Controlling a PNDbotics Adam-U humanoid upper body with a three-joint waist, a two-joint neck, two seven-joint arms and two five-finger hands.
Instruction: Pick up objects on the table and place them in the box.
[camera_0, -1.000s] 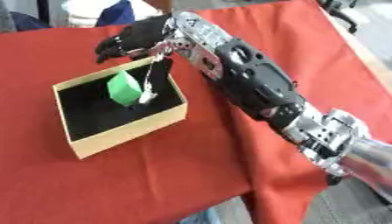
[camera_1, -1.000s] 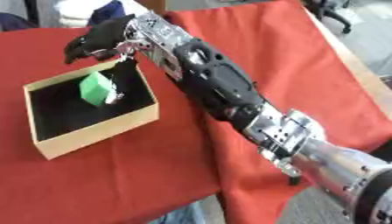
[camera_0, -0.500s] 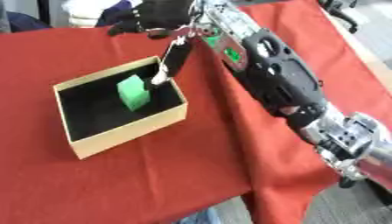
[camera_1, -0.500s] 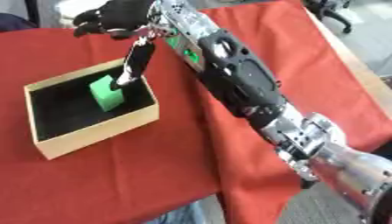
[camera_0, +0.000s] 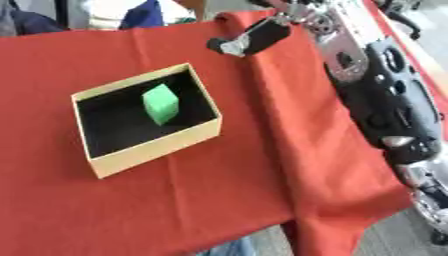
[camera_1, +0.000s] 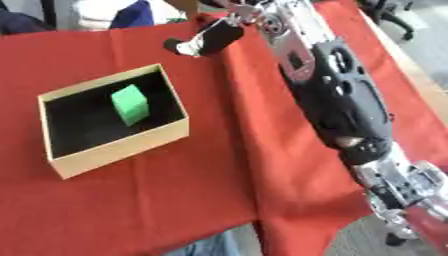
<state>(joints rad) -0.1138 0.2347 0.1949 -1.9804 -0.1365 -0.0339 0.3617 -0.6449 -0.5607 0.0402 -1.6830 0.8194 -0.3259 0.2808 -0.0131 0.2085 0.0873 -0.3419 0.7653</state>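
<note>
Since the red cloth (camera_0: 175, 200) covers the whole table and fills most of both views, it makes the ground against which everything else reads; it sags over the near edge at the lower right, where a fold runs up through the middle of the frame. Next in size is the robot's right arm (camera_1: 337, 95), which comes in from the lower right and stretches diagonally to the upper middle, well clear of the box, a posture that suggests the hand has nothing left to do over it. Left of centre sits the box (camera_0: 157, 152), pale yellow outside and black within, open at the top so things can be dropped in. Inside it, toward the upper right of the black floor, lies the green block (camera_0: 161, 103), flat on one face. Smallest is the right hand (camera_1: 210, 39), at the upper middle: only one dark finger shows, extended and holding nothing, while its remaining fingers run off the top edge. No left hand appears anywhere.
</note>
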